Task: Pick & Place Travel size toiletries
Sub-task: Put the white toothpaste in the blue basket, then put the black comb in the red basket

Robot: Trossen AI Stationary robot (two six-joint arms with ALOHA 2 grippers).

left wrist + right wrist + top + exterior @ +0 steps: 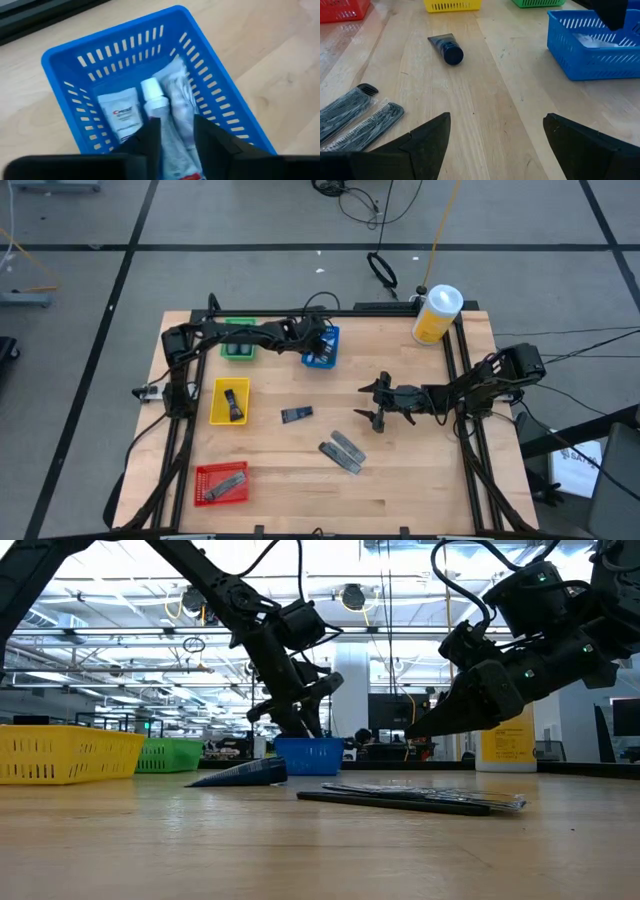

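Nearest the front edge: red tray point(220, 483) with a dark item inside. Mid-table: two grey packets point(342, 452) side by side, flat on the wood; dark tube point(296, 415) lying alone just left of centre; yellow tray point(229, 401) holding a dark tube. Right gripper point(375, 403) above the bare wood right of the packets, fingers spread wide, holding nothing. Farther back: left gripper point(176, 137) over the blue basket point(70, 55), fingers partly open astride a whitish tube point(159, 112) lying among other tubes; grip or release unclear. Green tray point(238, 345) beside the basket. Yellow canister point(436, 314) in the far right corner.
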